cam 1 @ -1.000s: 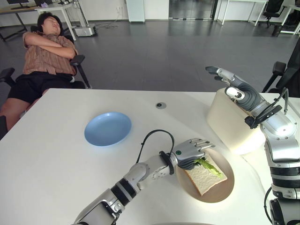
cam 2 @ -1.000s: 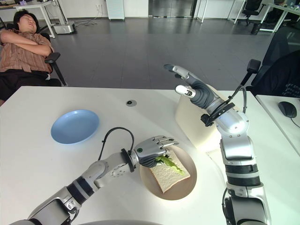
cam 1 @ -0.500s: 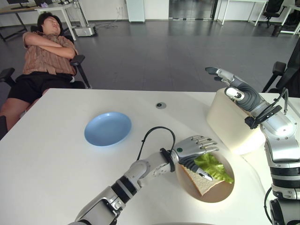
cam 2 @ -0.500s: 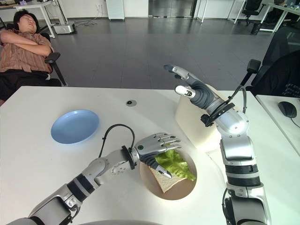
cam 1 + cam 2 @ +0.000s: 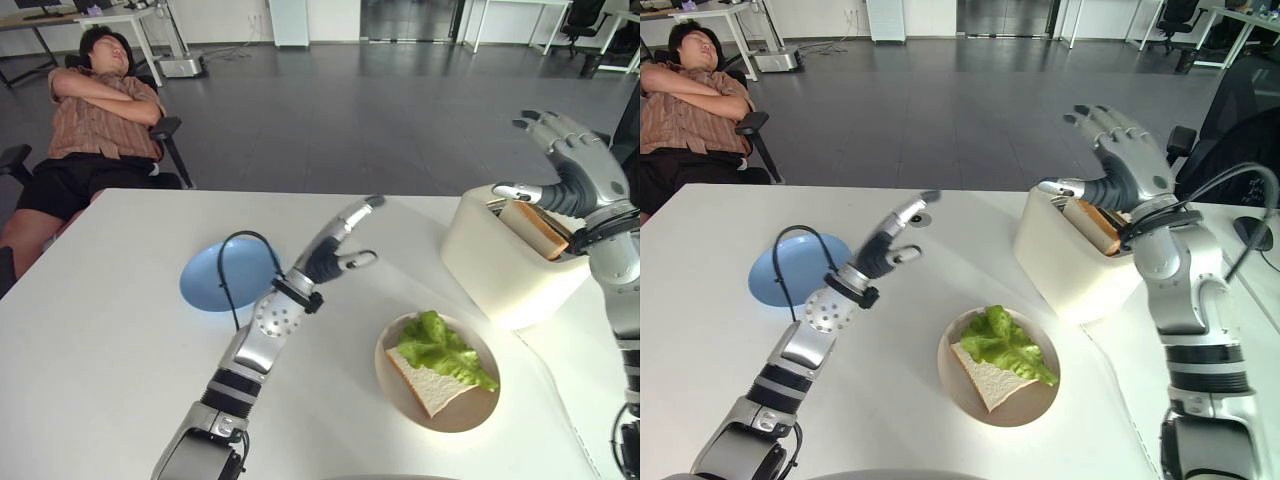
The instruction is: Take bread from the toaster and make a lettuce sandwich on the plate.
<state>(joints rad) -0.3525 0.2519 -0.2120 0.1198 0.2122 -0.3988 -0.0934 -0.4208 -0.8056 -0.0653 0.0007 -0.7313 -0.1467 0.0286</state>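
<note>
left hand [image 5: 338,243]: raised above the table [image 5: 100,350], fingers stretched out and apart, nothing held; it stood between the blue plate [image 5: 205,285] and the tan plate [image 5: 470,415].
left wrist: a black cable [image 5: 232,268] looped from it, crossing in front of the blue plate.
right hand [image 5: 567,165]: held over the toaster [image 5: 490,270], fingers spread wide, nothing held, thumb pointing along the slot.
toasted slice [image 5: 536,228]: stood tilted in the toaster's slot, browned edge showing, just below the right thumb.
toaster position: far right of the table, just behind the tan plate.
tan plate contents: one white slice [image 5: 437,386] lay flat, with a lettuce leaf [image 5: 440,345] on top towards the far side.
blue plate contents: nothing on it; well apart from the tan plate.
right eye view: right forearm visible down to the elbow; a round inset [image 5: 919,219] in the table sat near the left fingertips; a computer mouse [image 5: 1250,232] lay on the next desk.
left eye view: right arm cut off at the picture's edge.
hard to tell: whether the right thumb touched the toasted slice; the lettuce covered the white slice's far part.
</note>
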